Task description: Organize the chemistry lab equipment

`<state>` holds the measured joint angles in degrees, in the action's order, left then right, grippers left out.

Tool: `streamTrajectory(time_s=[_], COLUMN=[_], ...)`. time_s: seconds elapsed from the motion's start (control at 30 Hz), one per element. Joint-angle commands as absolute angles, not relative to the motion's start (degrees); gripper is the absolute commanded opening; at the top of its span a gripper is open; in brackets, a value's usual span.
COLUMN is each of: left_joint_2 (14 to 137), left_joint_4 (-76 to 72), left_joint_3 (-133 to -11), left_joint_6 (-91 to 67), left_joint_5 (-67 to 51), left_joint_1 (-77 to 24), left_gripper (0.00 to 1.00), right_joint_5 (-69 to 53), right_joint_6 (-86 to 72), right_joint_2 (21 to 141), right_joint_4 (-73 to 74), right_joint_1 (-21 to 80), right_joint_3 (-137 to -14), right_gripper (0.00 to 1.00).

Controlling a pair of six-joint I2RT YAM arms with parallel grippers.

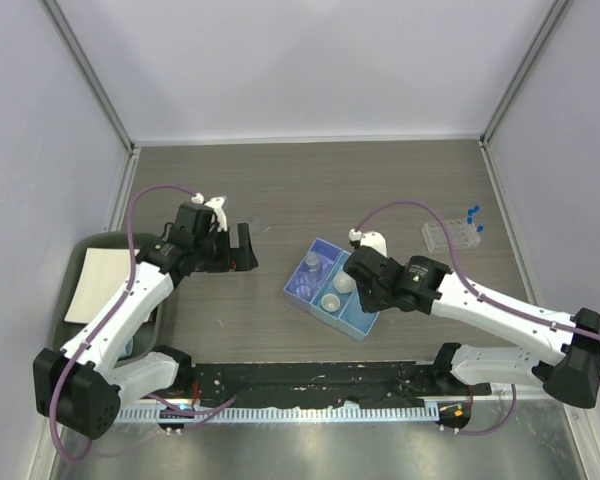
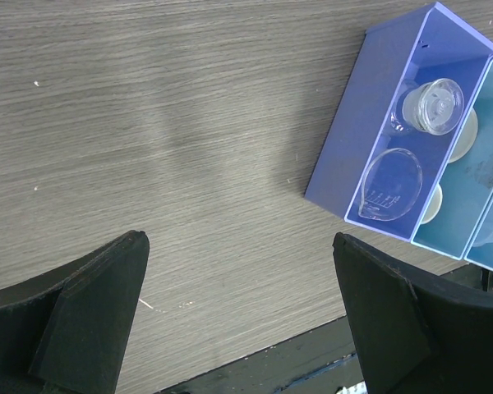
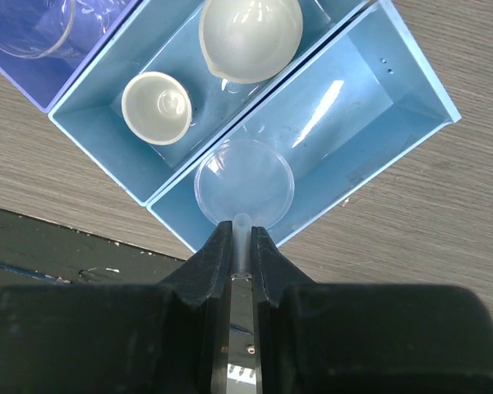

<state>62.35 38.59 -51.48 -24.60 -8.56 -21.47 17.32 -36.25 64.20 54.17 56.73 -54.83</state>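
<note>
Funnel (image 3: 245, 179): stem pinched in closed right hand (image 3: 240, 238) over blue bin (image 3: 370, 98), apparently for sorting beside dishes (image 3: 251, 37); left hand (image 2: 238, 283) wide open, empty, above tabletop (image 2: 189, 123).

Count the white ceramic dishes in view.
2. Both sit in the middle light-blue bin: the smaller dish towards the near end, the larger dish beyond it. None seen elsewhere, though the right arm covers part of the bins from above.
</note>
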Motion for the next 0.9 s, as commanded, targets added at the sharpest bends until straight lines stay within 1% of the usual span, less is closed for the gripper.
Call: streamTrajectory(time_s=[0.0,0.23,0.63,0.73,0.87], left_joint_2=[61.0,61.1,61.3,61.4,61.7], left_joint_4=[38.1,38.1,38.1,38.1,38.1], left_joint_3=[-52.2,-52.1,-52.1,-52.1,-52.1], left_joint_6=[-23.6,-23.6,-23.6,-23.6,-23.6], left_joint_5=[-8.3,-8.3,-8.2,-8.2,-8.3], left_joint_1=[-21.8,-22.0,-22.1,-22.1,-22.2], left_gripper=[1.00,1.00,1.00,1.00,1.00], right_joint_5=[19.9,23.2,25.1,25.4,25.5], right_joint_6=[-37.9,-38.7,-40.2,-40.8,-41.7], right_joint_2=[65.2,67.2,69.3,69.5,69.4], right_joint_4=[52.0,51.9,50.9,50.9,50.8], right_joint_1=[58.4,60.6,63.8,64.2,65.0], right_joint_3=[-54.5,-53.4,-51.8,-51.4,-51.1], right_gripper=[0.01,0.01,0.01,0.05,0.17])
